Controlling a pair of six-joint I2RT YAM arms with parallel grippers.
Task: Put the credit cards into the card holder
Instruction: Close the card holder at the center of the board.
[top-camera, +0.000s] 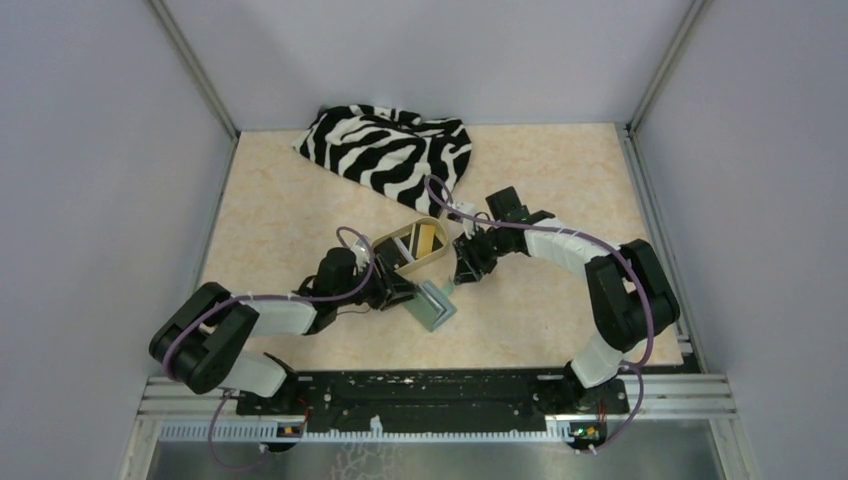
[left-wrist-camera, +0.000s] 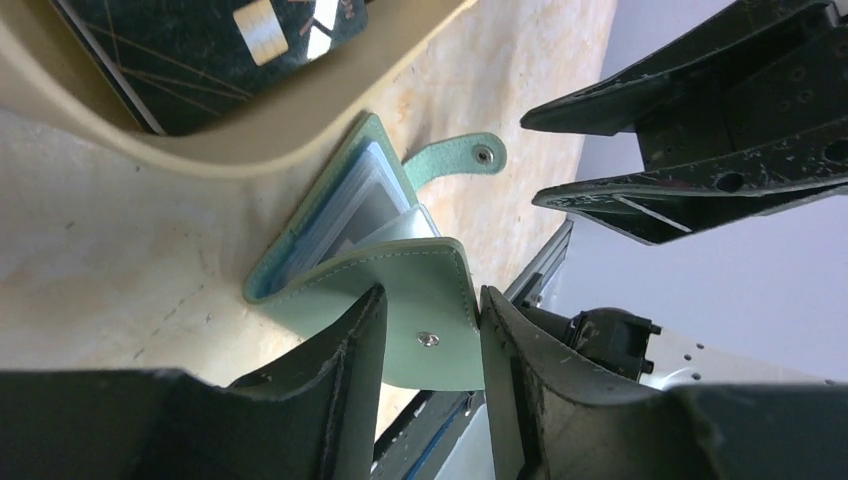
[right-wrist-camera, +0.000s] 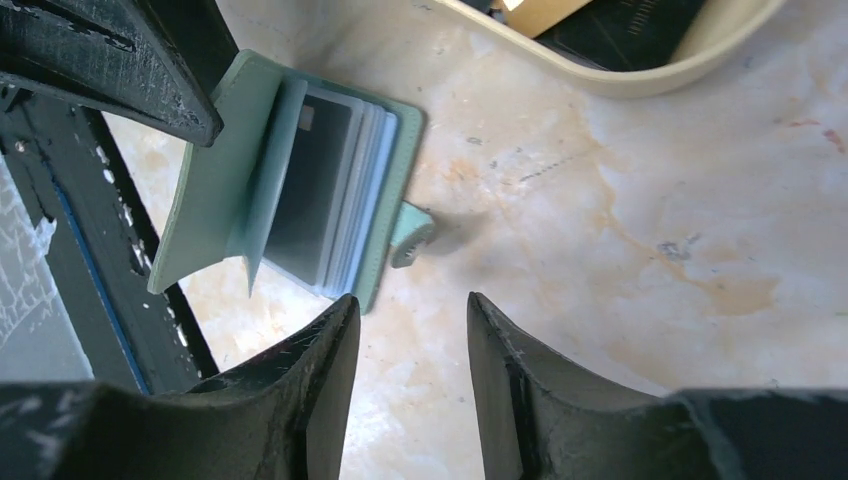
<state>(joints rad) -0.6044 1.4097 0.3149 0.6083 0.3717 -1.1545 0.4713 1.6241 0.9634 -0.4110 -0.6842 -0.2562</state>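
Observation:
The sage-green card holder (top-camera: 434, 306) lies open on the table in front of the tan dish (top-camera: 392, 262). My left gripper (left-wrist-camera: 430, 312) is part open around the holder's front cover (left-wrist-camera: 420, 290), which is lifted and curled between the fingers, showing the pale blue pockets (left-wrist-camera: 345, 215). In the right wrist view a grey card face shows in the holder (right-wrist-camera: 310, 190). A black card (left-wrist-camera: 220, 50) and a gold-yellow card (top-camera: 425, 238) lie in the dish. My right gripper (right-wrist-camera: 410, 310) is open and empty just above the table, to the right of the holder's tab (right-wrist-camera: 410, 235).
A zebra-striped cloth (top-camera: 385, 150) lies at the back of the table. The black rail (top-camera: 430, 385) along the table's front edge is close in front of the holder. Grey walls close in the left, right and back sides.

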